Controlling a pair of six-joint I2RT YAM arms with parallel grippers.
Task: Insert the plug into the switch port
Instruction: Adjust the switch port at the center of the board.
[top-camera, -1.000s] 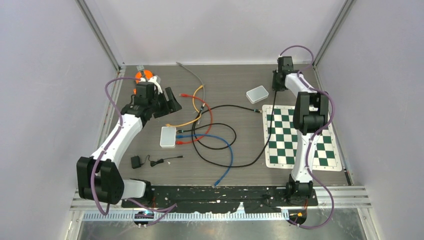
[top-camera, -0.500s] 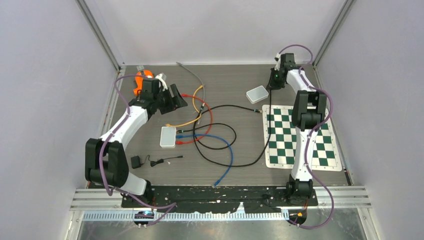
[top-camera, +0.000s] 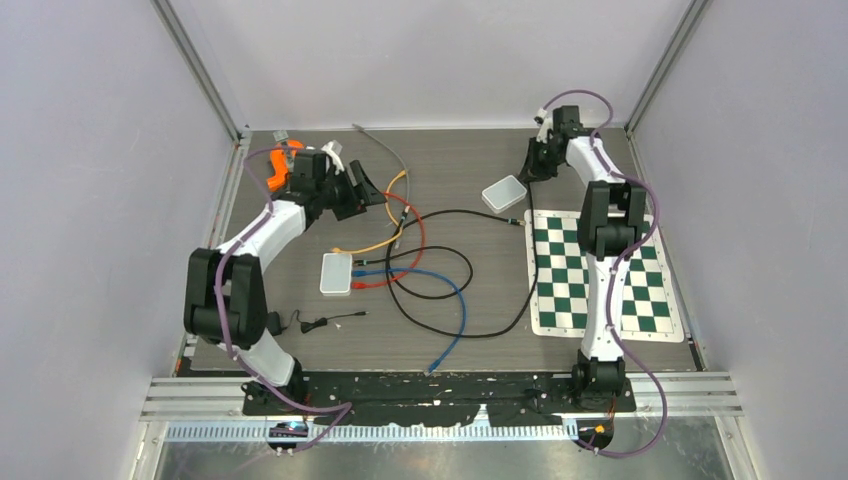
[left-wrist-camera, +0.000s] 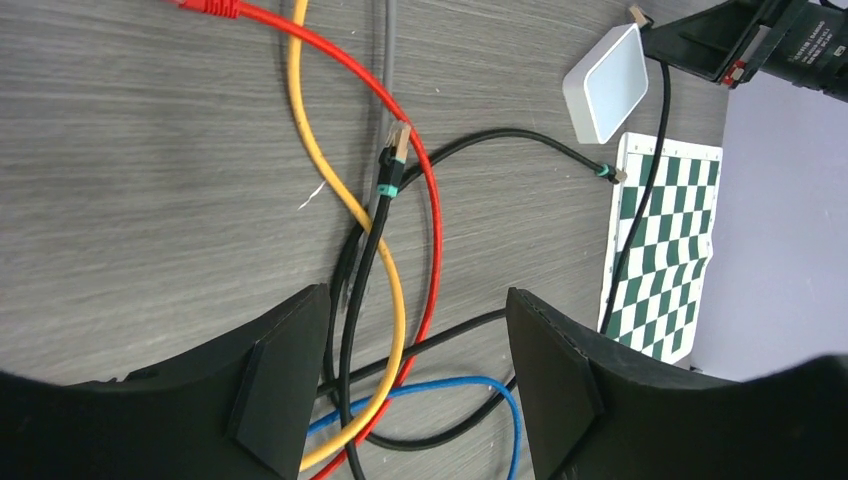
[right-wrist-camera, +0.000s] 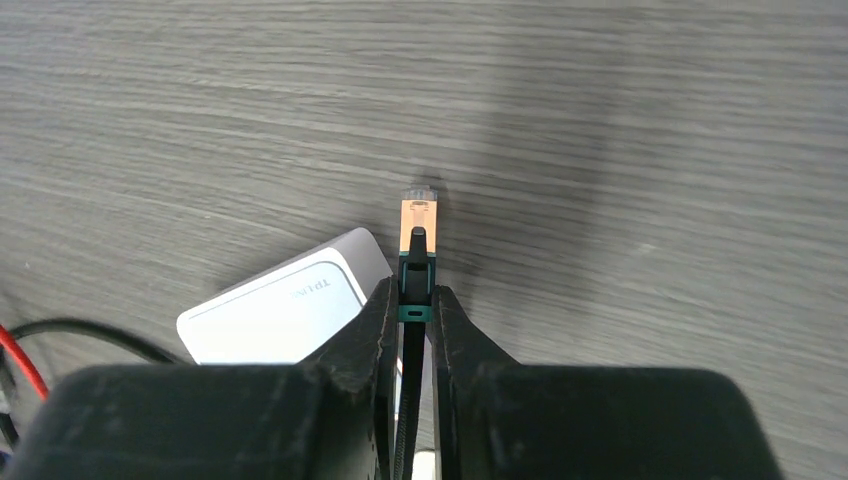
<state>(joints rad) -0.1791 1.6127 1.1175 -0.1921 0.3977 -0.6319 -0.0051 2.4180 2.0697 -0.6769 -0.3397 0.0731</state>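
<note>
The right fingers (right-wrist-camera: 360, 340) are clamped on the plug (right-wrist-camera: 418, 240) at its collar, beside the white switch (right-wrist-camera: 280, 310). The left fingers (left-wrist-camera: 280, 380) stand apart, far off. Unbraced, the switch could skid across the table (right-wrist-camera: 650, 150), or the plug could twist when pushed.

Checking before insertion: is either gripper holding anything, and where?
Right gripper pinches the black cable just behind its plug; left gripper is open and empty.
</note>
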